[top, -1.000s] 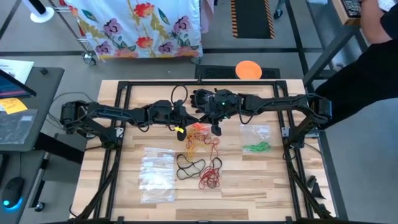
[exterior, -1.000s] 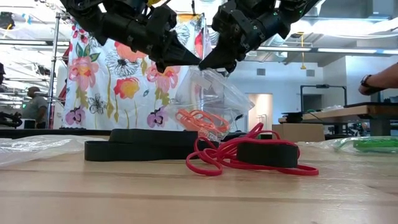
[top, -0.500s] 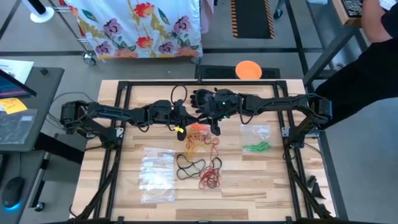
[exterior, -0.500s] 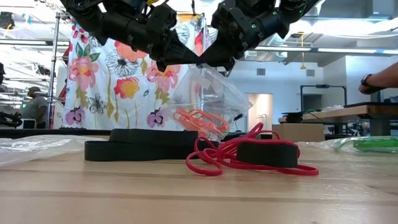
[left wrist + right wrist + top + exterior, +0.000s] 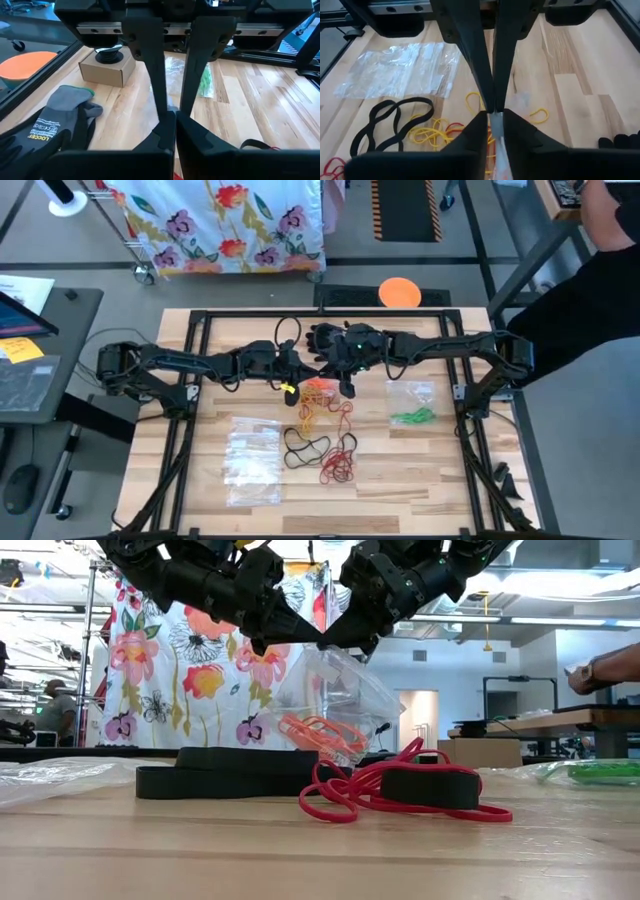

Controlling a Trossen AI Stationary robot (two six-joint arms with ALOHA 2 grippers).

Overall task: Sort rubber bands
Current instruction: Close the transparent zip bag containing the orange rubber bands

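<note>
Bands [image 5: 322, 733] inside bag [image 5: 345, 690] above table [image 5: 300, 860]

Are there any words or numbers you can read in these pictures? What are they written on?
"LOCCEF" in yellow, with smaller lines above it too blurred to read: printed on the black and grey glove in the left wrist view.
Yellow sticky note on the side desk: it has marks, but they are too small to read.
No other words, numbers or signs can be read in any view.

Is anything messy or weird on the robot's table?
Mostly normal sorting clutter. The odd bit: a clear bag with orange bands hangs in the air, pinched by the left gripper and right gripper. Yellow bands, red bands and black bands lie loose, tangled together.
</note>
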